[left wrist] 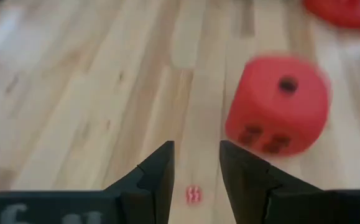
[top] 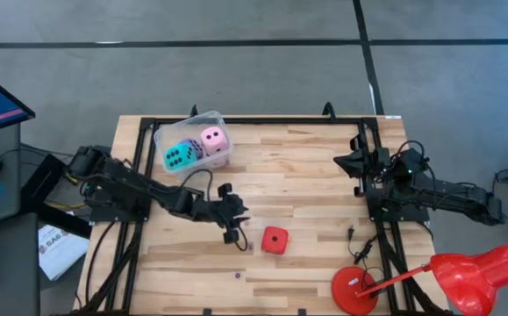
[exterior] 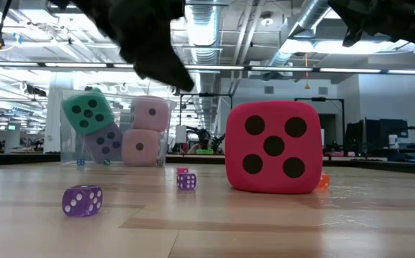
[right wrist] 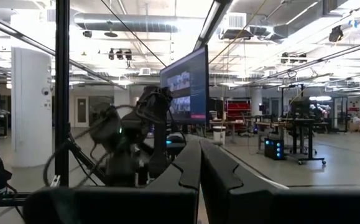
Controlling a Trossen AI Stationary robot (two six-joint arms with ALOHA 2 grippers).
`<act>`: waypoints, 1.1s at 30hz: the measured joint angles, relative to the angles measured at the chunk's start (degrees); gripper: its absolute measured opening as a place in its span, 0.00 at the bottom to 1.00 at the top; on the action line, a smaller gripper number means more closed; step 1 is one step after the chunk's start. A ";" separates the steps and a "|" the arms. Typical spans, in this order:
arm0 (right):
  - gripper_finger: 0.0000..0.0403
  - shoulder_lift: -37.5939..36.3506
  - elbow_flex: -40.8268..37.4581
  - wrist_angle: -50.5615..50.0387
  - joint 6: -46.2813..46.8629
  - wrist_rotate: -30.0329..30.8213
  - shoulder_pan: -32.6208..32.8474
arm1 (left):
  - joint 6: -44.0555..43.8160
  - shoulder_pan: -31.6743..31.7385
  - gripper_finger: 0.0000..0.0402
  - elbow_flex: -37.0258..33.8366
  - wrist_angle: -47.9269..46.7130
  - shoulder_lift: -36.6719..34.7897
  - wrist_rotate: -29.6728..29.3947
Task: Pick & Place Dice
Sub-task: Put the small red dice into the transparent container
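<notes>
Now the left gripper point(top: 235, 226), fingers parted and empty, should shift sideways to straddle the red die point(top: 275, 240) squarely (right gripper point(top: 356, 163) rests closed).

Lighting is bright and even, from ceiling strip lights point(exterior: 42, 44) visible in the low view. Shadows on the table point(top: 306, 158) are soft. In the left wrist view the red die point(left wrist: 278, 106) is motion-blurred. In the low view the arm overhead is dark and unfocused.

Two black arms point(top: 139, 189) w/ loose cables, dark wedge fingers point(left wrist: 161, 177)
</notes>
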 joint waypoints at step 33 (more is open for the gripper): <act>0.00 -0.02 0.00 -0.22 0.00 0.02 0.00 | -1.62 0.89 0.44 -0.04 3.27 13.53 5.33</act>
